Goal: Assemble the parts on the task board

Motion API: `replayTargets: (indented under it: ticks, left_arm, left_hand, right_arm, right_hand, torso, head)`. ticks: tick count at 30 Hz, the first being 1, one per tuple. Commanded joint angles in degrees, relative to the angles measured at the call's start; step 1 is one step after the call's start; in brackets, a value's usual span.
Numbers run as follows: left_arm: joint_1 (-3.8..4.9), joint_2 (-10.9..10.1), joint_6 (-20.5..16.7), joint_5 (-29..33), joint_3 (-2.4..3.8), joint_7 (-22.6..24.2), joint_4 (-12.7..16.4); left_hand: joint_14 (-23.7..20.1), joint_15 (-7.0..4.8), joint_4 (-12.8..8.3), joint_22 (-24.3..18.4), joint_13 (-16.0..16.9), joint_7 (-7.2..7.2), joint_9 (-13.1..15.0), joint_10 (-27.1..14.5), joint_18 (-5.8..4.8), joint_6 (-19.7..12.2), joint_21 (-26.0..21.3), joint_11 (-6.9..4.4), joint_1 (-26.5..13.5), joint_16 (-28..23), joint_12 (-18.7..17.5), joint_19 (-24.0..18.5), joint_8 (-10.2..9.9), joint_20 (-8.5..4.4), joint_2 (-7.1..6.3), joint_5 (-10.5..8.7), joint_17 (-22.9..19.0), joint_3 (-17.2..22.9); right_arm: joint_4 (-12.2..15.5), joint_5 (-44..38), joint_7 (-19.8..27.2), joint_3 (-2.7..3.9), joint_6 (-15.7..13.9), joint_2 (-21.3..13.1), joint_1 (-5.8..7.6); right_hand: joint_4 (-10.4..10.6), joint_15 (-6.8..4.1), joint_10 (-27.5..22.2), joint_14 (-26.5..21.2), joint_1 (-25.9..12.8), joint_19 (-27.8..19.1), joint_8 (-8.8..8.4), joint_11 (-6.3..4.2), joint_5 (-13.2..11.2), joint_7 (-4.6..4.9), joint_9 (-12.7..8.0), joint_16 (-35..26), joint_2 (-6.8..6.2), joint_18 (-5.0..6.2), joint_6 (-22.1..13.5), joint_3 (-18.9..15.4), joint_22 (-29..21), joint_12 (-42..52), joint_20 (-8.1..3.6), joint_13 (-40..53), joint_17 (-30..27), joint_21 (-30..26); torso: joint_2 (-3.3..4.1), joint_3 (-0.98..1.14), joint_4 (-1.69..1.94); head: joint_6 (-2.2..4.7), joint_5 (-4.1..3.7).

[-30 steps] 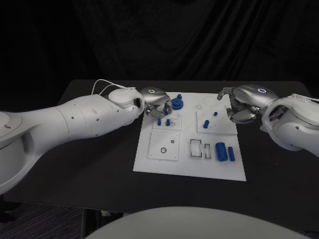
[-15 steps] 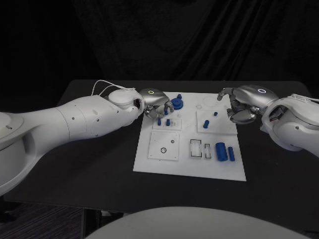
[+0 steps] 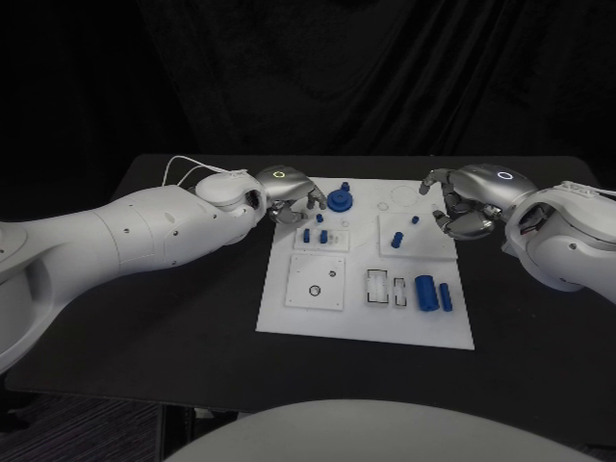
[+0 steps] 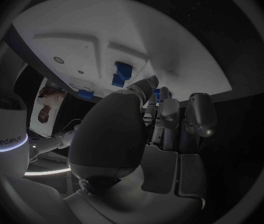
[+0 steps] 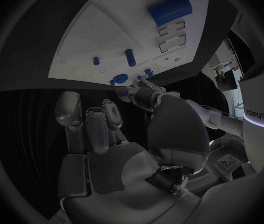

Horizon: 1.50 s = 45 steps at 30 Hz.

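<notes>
While the two arms are reaching in from either side of the black table [image 3: 156,318], the white task board [image 3: 371,318] is lying flat at the table's middle. Nearest the robot, at about five o'clock on the board, a fat blue cylinder [image 3: 424,290] is lying just beside a thinner blue rod [image 3: 446,296], with two small rectangular slots [image 3: 377,287] at their nine o'clock. Farther up, a pair of short blue pegs [image 3: 317,234] is standing in a raised square at about ten o'clock, and two more blue pegs [image 3: 398,240] are sitting in the square at about one o'clock. At the far edge, near eleven o'clock, a round blue knob with a stem [image 3: 339,200] is standing upright.

The left hand [image 3: 289,191] is hanging at the board's far left corner, just beside the knob, fingers curled; it is grasping nothing. The right hand [image 3: 461,204] is hovering at the board's far right edge, fingers bent inward and apparently holding nothing, though its grasp is too hidden to tell.
</notes>
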Motion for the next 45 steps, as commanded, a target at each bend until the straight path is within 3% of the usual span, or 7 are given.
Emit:
replayTargets:
  ticks: [1, 13, 18, 22, 27, 39, 45]
  left_arm:
    - [-0.13, -1.58, -9.77, -0.09, 0.04, 1.83, 1.22]
    - [-0.04, -13.67, -26.55, 7.74, 0.05, 8.56, 12.08]
    - [-0.03, -17.98, -28.06, 17.82, 0.02, 14.16, 15.84]
    - [-0.03, -21.41, -26.96, 24.94, 0.00, 18.18, 19.99]
    - [-0.04, -23.88, -24.40, 32.45, -0.01, 21.61, 24.25]
    - [-0.11, -25.79, -21.31, 37.62, -0.03, 24.56, 28.10]
    - [-0.16, -26.32, -20.58, 39.18, -0.03, 26.74, 29.24]
  left_hand:
    - [0.68, -0.08, 0.37, 8.95, 0.34, 0.13, -0.12, 0.54, -0.17, 1.16, 0.61, -0.17, -0.53, 0.38, 0.55, 0.74, 0.47, 0.02, 0.27, -0.40, 0.26, -0.36]
    - [-0.07, -1.26, 2.11, 8.13, 0.87, -0.45, -0.54, -0.08, 0.41, 5.65, -2.21, -1.91, -0.67, -0.92, 1.69, -0.74, 1.69, -0.69, -0.86, 0.95, -2.06, -1.07]
    - [-6.37, -0.49, 3.98, 6.27, 0.66, 1.41, -1.79, -3.72, 1.59, 6.56, -9.23, -0.79, -0.25, -6.01, 1.59, -5.77, 0.70, -0.54, -1.74, 3.00, -9.77, -0.63]
    - [-22.04, 1.55, 7.17, 1.40, 0.59, 2.04, -3.15, -8.55, 4.03, 7.00, -27.28, -0.04, -1.04, -18.68, 2.37, -19.76, -0.15, 0.90, -1.42, 3.61, -22.54, -1.30]
    - [-18.72, 1.97, 8.24, 3.74, -0.13, 2.24, -4.49, -9.84, 3.14, 6.81, -21.16, 1.57, -0.45, -19.65, 3.32, -14.06, -0.25, 1.68, -0.92, 6.07, -23.98, -1.98]
    - [-15.19, 1.81, 8.17, 5.76, -1.29, 2.75, -5.54, -9.60, 2.25, 6.91, -14.75, 2.07, 0.80, -17.85, 3.85, -8.38, -0.22, 1.78, -0.69, 7.95, -23.70, -2.02]
    - [-15.53, 1.70, 7.96, 5.56, -1.62, 2.79, -5.62, -8.98, 2.44, 7.85, -15.47, 1.81, 1.64, -17.86, 4.18, -8.75, 0.17, 1.70, -0.27, 8.61, -23.73, -1.57]
  right_arm:
    - [0.23, -0.12, -0.44, 0.04, -0.45, -0.42, -0.14]
    - [0.53, -0.12, -0.05, 0.06, -1.26, -1.72, -0.11]
    - [-0.14, -0.12, 0.09, 0.06, -0.05, -1.75, 0.18]
    - [-1.18, -0.79, 0.84, 0.07, 1.10, -1.07, 0.50]
    - [-3.39, -3.02, 2.40, 0.07, 2.66, 0.55, 0.47]
    - [-9.33, -5.26, 4.46, 0.07, 5.71, 5.06, -0.59]
    - [-11.92, -5.40, 5.45, 0.07, 6.06, 7.13, -1.27]
  right_hand:
    - [2.11, 0.71, -1.75, -0.17, 0.83, 0.07, 0.64, 0.13, -0.38, 0.31, -0.08, -0.48, 0.20, 0.35, -0.41, -4.00, 6.05, -1.05, 0.70, -1.03, 5.87, -0.81]
    - [7.48, 1.08, -26.03, -2.76, 7.26, 0.75, 2.88, 0.79, -0.21, 0.36, -1.17, -3.32, 0.91, 0.60, 1.81, -14.90, 5.04, -25.23, 1.10, -24.59, 0.94, -4.87]
    - [7.31, 3.73, -32.60, -4.95, 9.81, 0.17, 2.68, 4.10, -0.41, -0.06, -2.62, -5.85, 0.69, 0.63, 8.24, -18.17, 4.44, -41.78, 3.03, -36.36, -3.46, -7.39]
    - [5.67, 4.35, -30.62, -5.44, 17.15, 1.16, -4.93, 4.99, -0.21, 0.19, -7.30, -6.31, 2.64, 0.87, 12.81, -26.46, 4.82, -52.06, 3.92, -47.95, -5.75, -7.98]
    - [5.77, 2.70, -27.17, -4.99, 20.46, 2.81, -12.81, 4.15, -0.08, -1.44, -10.80, -6.25, 2.64, 0.60, 19.13, -30.41, 5.82, -55.73, 2.48, -54.12, -6.73, -7.13]
    - [7.38, 2.18, -25.62, -4.70, 25.18, 4.26, -19.04, 3.93, 0.00, -1.70, -12.55, -6.24, 3.83, 0.26, 20.86, -39.14, 6.50, -57.31, 2.00, -57.75, -7.49, -7.11]
    - [7.72, 2.51, -21.55, -4.10, 25.95, 5.32, -20.49, 3.70, -0.01, -1.36, -12.96, -5.71, 4.14, 0.00, 22.68, -38.86, 7.18, -57.99, 2.23, -59.40, -7.05, -6.02]
  torso:
    - [-0.01, -0.02, 0.02]
    - [-0.05, -0.16, 0.16]
    - [-0.13, -0.25, 0.30]
    - [-0.09, -0.39, 0.33]
    - [-0.20, -0.80, 0.55]
    - [-0.26, -1.56, 1.52]
    - [-0.28, -2.65, 2.57]
  head:
    - [-0.01, -0.27]
    - [-0.01, -0.09]
    - [-0.01, -0.39]
    - [-0.01, -0.72]
    - [-0.01, -1.17]
    - [-0.01, -3.02]
    - [-0.01, -4.41]
